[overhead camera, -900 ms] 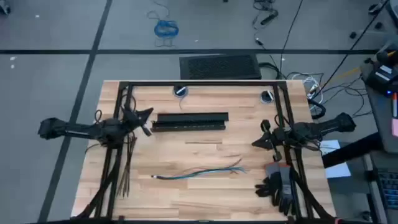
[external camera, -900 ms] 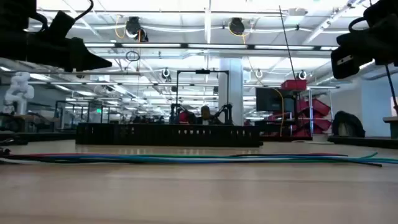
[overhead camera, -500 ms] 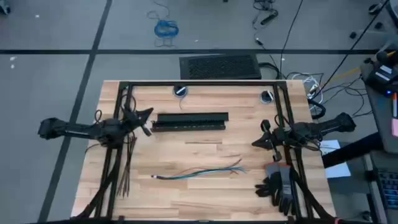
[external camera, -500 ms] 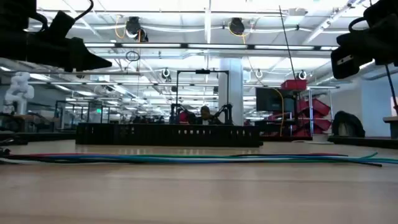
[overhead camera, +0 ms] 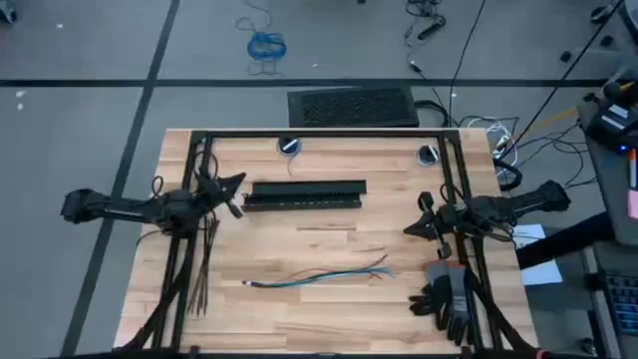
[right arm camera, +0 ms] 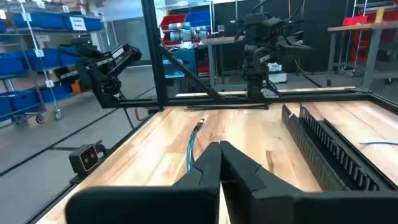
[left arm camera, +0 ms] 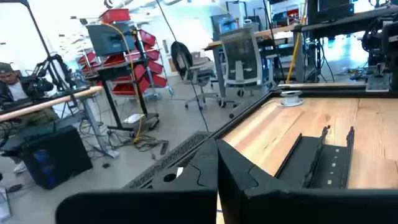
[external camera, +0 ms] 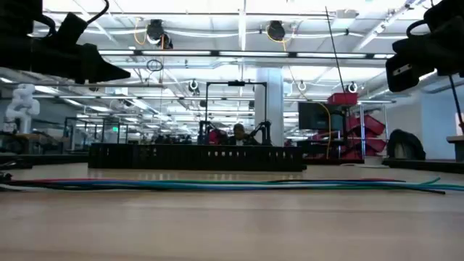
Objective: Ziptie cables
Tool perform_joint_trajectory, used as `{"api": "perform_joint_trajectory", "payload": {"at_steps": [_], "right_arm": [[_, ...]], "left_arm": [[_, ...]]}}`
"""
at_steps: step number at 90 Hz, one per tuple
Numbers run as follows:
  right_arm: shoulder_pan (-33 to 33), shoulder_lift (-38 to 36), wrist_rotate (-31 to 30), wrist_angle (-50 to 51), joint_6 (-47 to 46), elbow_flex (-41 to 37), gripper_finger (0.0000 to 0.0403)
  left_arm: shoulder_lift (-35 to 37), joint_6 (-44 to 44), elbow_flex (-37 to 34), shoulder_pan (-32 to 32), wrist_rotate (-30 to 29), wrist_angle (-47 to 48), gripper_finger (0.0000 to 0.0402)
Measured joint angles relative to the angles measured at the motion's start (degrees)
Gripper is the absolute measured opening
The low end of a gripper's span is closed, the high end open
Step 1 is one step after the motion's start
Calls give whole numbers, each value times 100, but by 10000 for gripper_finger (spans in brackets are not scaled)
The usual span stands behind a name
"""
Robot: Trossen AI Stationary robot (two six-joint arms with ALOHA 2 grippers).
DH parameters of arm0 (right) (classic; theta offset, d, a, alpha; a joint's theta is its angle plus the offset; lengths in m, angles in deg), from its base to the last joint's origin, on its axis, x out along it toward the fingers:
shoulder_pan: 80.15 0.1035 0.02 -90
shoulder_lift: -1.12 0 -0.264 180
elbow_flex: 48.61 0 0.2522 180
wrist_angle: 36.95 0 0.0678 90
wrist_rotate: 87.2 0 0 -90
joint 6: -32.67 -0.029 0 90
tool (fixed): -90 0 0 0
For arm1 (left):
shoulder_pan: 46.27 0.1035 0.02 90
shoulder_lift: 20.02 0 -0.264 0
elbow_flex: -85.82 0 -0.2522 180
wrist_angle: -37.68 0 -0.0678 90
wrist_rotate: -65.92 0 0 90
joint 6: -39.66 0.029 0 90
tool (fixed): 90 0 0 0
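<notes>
One cables [overhead camera: 317, 276] bundle, lengthwise left-right, dark end leftward.

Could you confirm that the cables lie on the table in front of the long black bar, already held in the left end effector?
Not quite: the high view shows the cables lying free in front of the long black bar, while the left end effector hangs beside the bar's end, holding nothing.

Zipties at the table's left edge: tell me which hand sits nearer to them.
Left. The left hand hangs over the table's left side, just beyond the top end of the zipties. The right hand is across the table near its right edge, with the cables lying between.
</notes>
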Motion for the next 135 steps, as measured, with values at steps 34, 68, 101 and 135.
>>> {"api": "perform_joint_trajectory", "payload": {"at_steps": [34,68,101,135], "right_arm": [[-1,-1,0,0,0,-2,0],[-2,0,0,1,0,-1,0],[-2,0,0,0,0,-1,0],[-1,0,0,0,0,0,0]], "left_arm": [[1,0,1,1,-1,0,0],[1,-1,2,1,-1,0,0],[0,-2,2,2,0,-2,0],[1,303,2,2,-411,-4,0]]}}
